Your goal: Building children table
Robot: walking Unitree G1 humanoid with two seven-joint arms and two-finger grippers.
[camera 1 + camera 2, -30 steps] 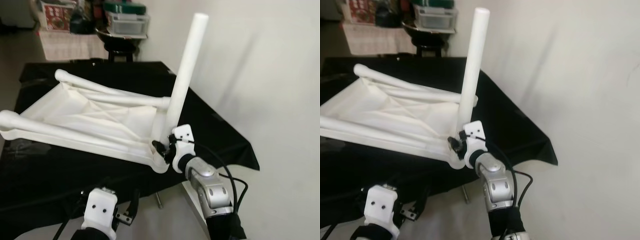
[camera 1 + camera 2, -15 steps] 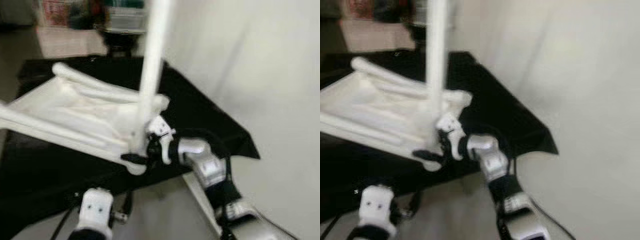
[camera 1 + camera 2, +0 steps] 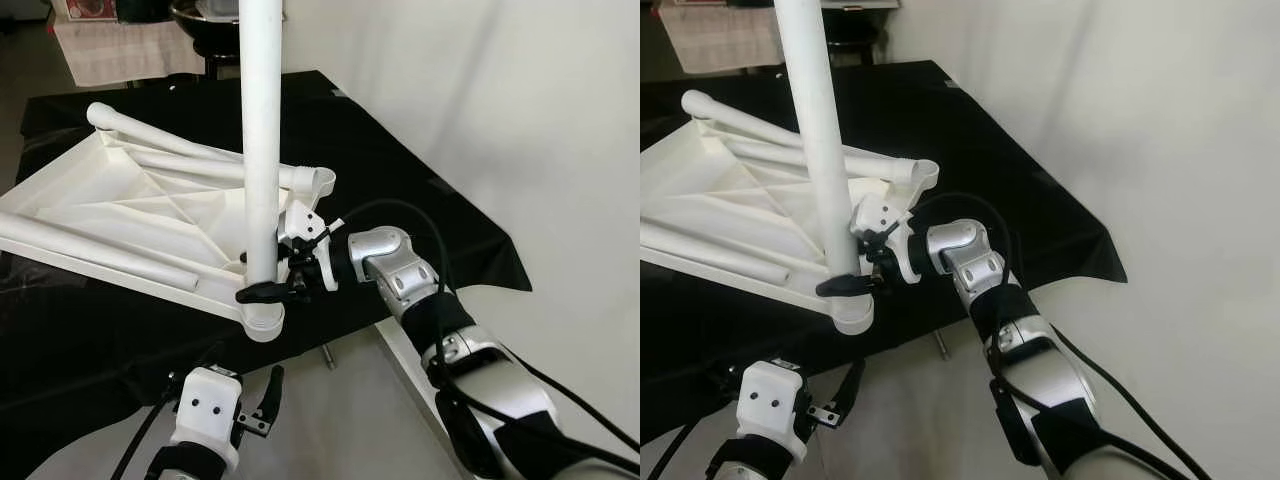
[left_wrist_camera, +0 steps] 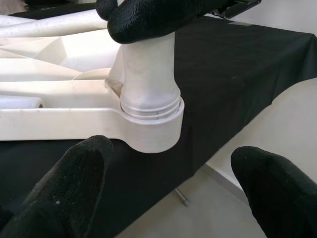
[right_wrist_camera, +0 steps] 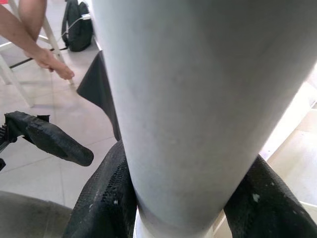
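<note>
A white children's table top (image 3: 120,215) lies upside down on a black-draped table (image 3: 420,200). One white leg (image 3: 261,150) stands upright in the near corner socket (image 3: 262,318). My right gripper (image 3: 264,282) is shut on that leg just above the socket; in the right wrist view the leg (image 5: 188,99) sits between both black fingers (image 5: 104,198). In front of the table's edge my left gripper (image 3: 243,388) is held open. In the left wrist view the socket (image 4: 151,131) is ahead of its spread fingers (image 4: 74,173). Three other legs (image 3: 170,150) lie across the top.
The black cloth's edge drops off just in front of the socket, with a thin metal table leg (image 3: 325,357) under it. A white wall runs along the right. A dark round stand (image 3: 205,15) and a cloth (image 3: 110,50) sit behind. A person's arm (image 5: 34,39) appears in the right wrist view.
The leg has swung from leaning right to standing upright in the socket. My right arm reached further left with it, and the head camera shifted.
</note>
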